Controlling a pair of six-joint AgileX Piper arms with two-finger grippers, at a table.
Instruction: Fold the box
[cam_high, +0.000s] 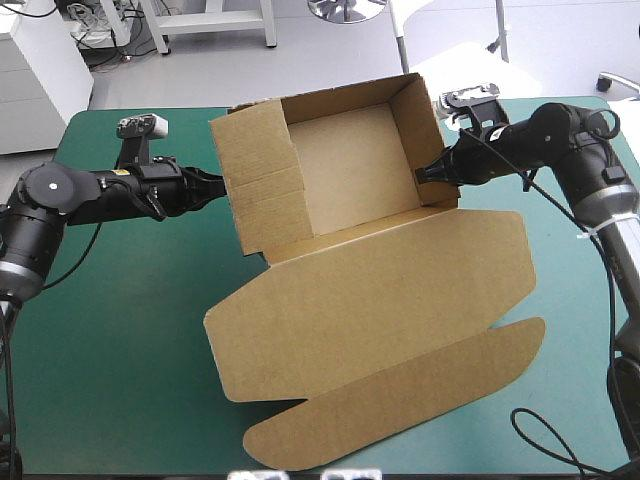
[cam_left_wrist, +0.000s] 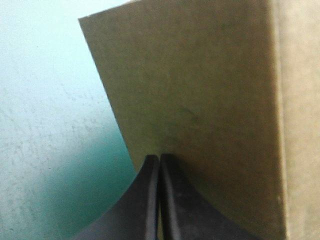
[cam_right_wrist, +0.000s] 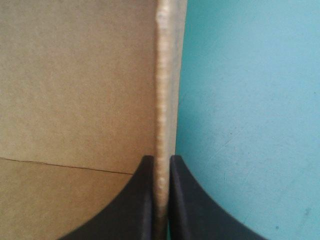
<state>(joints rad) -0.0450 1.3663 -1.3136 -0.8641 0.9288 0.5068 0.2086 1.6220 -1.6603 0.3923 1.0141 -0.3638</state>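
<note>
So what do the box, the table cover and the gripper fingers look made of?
The box: brown corrugated board, matt; ribbing shows on its wall, and the pinched edge looks wavy. The cover: teal-green, matt, faintly scuffed; rubbery mat or coated cloth, can't tell which. The fingers: black, smooth, slight sheen; likely plastic or rubber.

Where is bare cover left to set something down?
Widest: near-left teal-green cover, between the box lid and the table's left edge. Narrower strip right of the lid. Crowded at the tray: left gripper, right gripper on its walls.
</note>
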